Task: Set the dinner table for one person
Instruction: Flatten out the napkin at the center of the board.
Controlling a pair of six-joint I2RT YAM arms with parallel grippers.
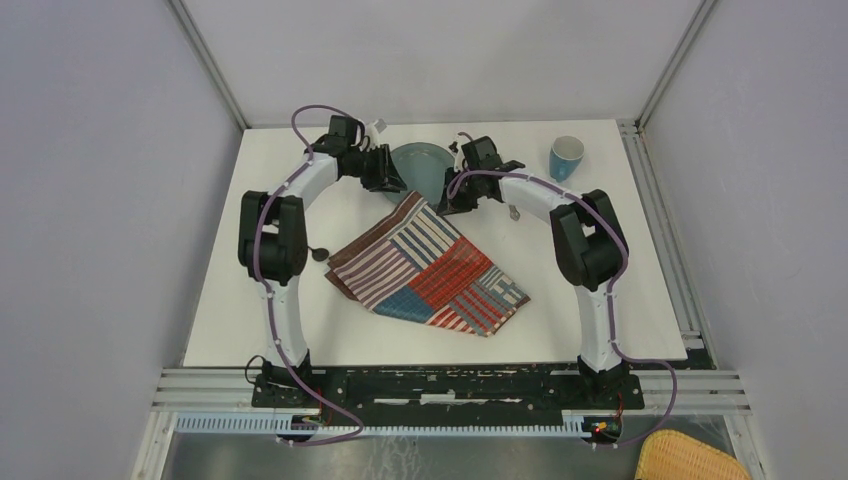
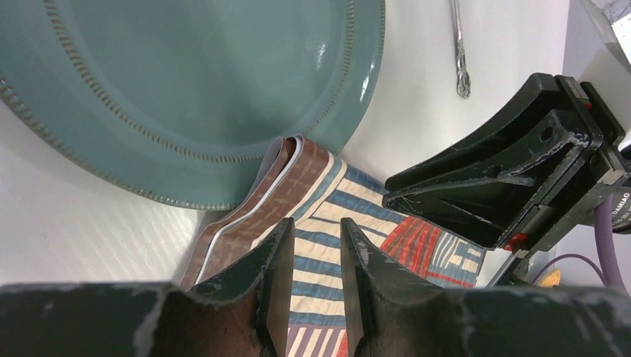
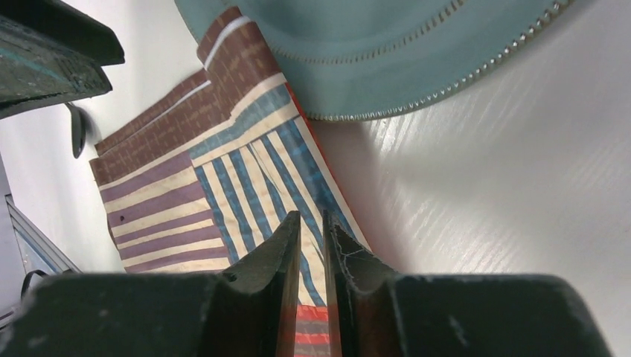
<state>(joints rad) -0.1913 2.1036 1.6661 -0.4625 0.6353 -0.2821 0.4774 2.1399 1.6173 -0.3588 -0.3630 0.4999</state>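
Note:
On the white dinner table (image 1: pixel 240 310) lies the striped patchwork placemat (image 1: pixel 430 268), set diagonally. Its far corner meets the rim of a teal plate (image 1: pixel 420 162). My left gripper (image 1: pixel 388 180) hovers over that corner. In the left wrist view it (image 2: pixel 316 223) is open, with the cloth (image 2: pixel 320 178) flat below the gap and the plate (image 2: pixel 186 89) beyond. My right gripper (image 1: pixel 452 200) is beside it, over the cloth's right edge. In the right wrist view its jaws (image 3: pixel 311 217) stand a narrow slit apart, with striped cloth (image 3: pixel 171 186) showing in it. Whether they pinch the cloth is unclear.
A blue cup (image 1: pixel 566 157) stands at the back right. A metal utensil (image 1: pixel 513 210) lies right of the plate, and a dark spoon (image 1: pixel 318 253) lies left of the placemat. Metal rails edge the table, and a woven basket (image 1: pixel 690 458) sits below the front right.

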